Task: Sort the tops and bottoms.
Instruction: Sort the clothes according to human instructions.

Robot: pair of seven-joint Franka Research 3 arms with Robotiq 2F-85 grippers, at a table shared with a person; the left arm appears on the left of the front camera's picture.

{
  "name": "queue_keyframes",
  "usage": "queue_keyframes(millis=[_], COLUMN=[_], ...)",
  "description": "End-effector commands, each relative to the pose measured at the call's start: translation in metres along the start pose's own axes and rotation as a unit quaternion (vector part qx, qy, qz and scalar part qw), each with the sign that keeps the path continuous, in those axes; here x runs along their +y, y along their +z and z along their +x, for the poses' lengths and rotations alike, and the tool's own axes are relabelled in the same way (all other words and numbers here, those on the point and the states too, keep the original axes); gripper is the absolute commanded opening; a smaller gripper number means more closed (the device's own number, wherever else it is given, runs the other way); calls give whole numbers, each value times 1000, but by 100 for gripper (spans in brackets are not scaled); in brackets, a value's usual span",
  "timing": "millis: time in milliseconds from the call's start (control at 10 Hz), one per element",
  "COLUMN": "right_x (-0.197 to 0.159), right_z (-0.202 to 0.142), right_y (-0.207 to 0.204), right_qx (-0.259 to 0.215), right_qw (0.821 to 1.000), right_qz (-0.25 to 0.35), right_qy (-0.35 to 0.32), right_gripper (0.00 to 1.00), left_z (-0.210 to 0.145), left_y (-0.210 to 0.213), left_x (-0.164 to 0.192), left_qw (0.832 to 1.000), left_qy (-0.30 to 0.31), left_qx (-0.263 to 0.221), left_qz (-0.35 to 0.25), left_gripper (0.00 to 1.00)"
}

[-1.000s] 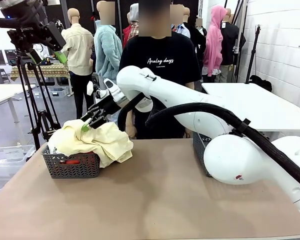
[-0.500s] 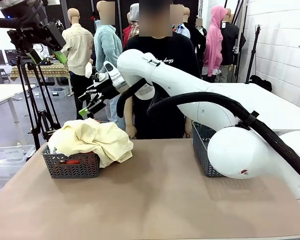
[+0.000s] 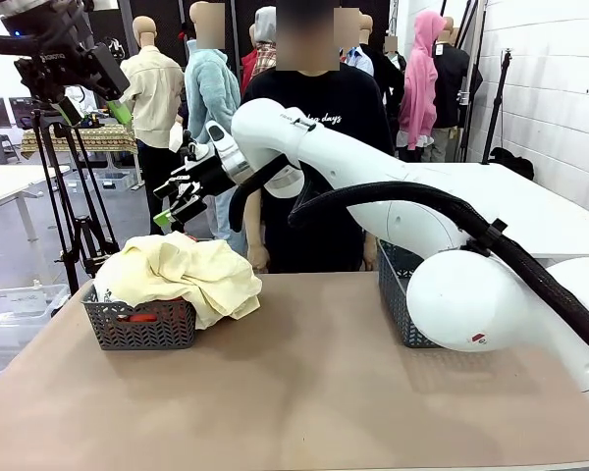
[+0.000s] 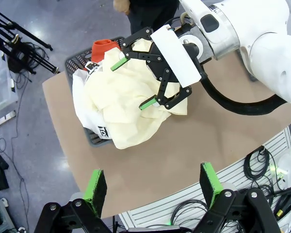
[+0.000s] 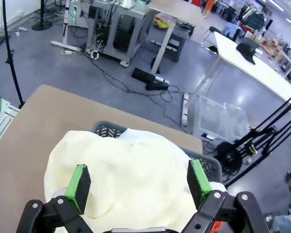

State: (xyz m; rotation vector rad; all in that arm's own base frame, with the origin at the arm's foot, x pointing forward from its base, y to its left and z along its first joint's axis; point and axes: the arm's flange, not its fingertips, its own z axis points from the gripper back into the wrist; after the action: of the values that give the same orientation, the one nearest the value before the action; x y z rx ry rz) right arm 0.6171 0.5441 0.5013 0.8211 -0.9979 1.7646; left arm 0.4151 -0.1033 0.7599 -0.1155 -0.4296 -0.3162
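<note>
Over left grey mesh basket [image 3: 137, 329]: right gripper [image 3: 174, 201] lifted off pale yellow cloth garment [image 3: 182, 275], fingers now spread, empty. Garment dropped, heaped on basket. Left gripper [image 4: 153, 187] spread, empty, high above counter [image 3: 304, 383]. Judged: placement done.

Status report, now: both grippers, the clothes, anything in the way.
Right gripper open, empty, above the left basket. Left gripper open, high over the table. Yellow garment heaped on the basket, draping its front rim; orange-red one beneath. Nothing blocking.
</note>
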Motion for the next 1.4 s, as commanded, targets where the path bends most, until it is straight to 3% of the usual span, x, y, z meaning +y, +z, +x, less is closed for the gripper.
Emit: queue_keyframes(millis=[0, 1300], right_x=[1, 1], right_z=[2, 2], right_y=[1, 1], right_qx=[9, 9], right_qw=[1000, 1000], right_qz=[5, 5], right_qy=[7, 7], right_gripper=[100, 100], left_z=[-2, -2], left_y=[2, 2], left_x=[1, 1], left_qw=[1000, 1000], left_qy=[1, 1], left_qx=[4, 4], left_qz=[6, 6], left_gripper=[100, 100])
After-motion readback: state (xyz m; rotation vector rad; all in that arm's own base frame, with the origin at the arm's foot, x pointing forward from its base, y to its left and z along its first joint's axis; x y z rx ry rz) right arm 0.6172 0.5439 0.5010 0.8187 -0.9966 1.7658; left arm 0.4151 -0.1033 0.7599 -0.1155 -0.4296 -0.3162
